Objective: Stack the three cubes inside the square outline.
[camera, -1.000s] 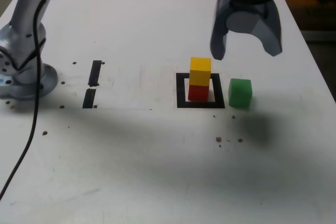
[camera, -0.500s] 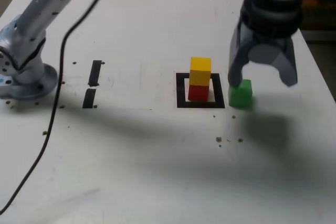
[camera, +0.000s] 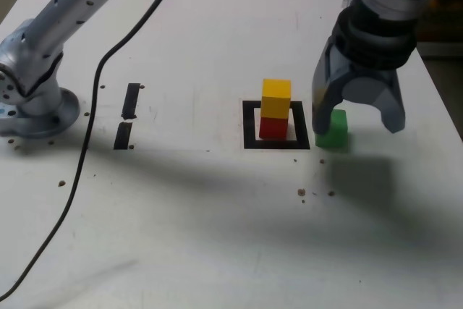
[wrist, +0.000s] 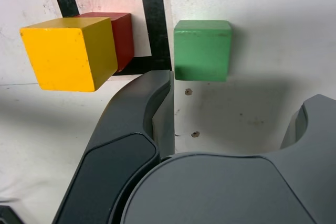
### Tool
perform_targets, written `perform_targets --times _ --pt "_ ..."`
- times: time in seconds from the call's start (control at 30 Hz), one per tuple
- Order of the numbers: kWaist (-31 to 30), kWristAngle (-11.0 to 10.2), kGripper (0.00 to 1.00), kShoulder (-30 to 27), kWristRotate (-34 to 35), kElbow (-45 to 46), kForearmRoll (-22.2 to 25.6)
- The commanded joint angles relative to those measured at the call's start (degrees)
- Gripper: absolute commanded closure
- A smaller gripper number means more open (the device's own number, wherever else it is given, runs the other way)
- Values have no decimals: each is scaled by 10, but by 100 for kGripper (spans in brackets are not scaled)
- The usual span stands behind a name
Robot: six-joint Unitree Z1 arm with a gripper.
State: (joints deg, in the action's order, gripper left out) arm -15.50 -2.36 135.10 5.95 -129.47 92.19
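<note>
The white table (camera: 181, 236) is the largest thing in the exterior view and carries the rest of the setup. The robot arm (camera: 79, 5) has its base at the exterior view's left and slants up out of the top edge; its wrist end comes back in at the upper right. A dark cable (camera: 85, 146) curves from the top edge down to the exterior view's lower left. The gripper (camera: 357, 128) hangs at the exterior view's right with its 2 fingers spread wide, open and gripping nothing. Its shadow (camera: 362, 179) falls on the tabletop beneath. The square outline (camera: 275, 144), thick black tape with a white centre, lies flat near the middle of the exterior view. The 3 cubes are similar in size: the red cube (camera: 273, 128) sits inside the outline, the yellow cube (camera: 275, 99) rests on top of the red cube, and the green cube (camera: 336, 132) sits on the table outside the outline, just beside it on the exterior view's right. There, 1 fingertip overlaps the green cube's upper left part; in the wrist view, the cube lies beyond the gap between the fingers, closer to 1 finger than the other. Then come 2 short black tape strips (camera: 131, 100), well apart from the outline toward the exterior view's left, and, smallest, the scattered holes (camera: 301, 192).
</note>
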Motion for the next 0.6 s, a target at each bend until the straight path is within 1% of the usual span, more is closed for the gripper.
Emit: perform_targets --times 0.0,0.17,0.57 --pt "3 5 17 5 3 4 7" --pt "9 14 17 13 5 11 7" --pt "33 27 17 30 2 15 5"
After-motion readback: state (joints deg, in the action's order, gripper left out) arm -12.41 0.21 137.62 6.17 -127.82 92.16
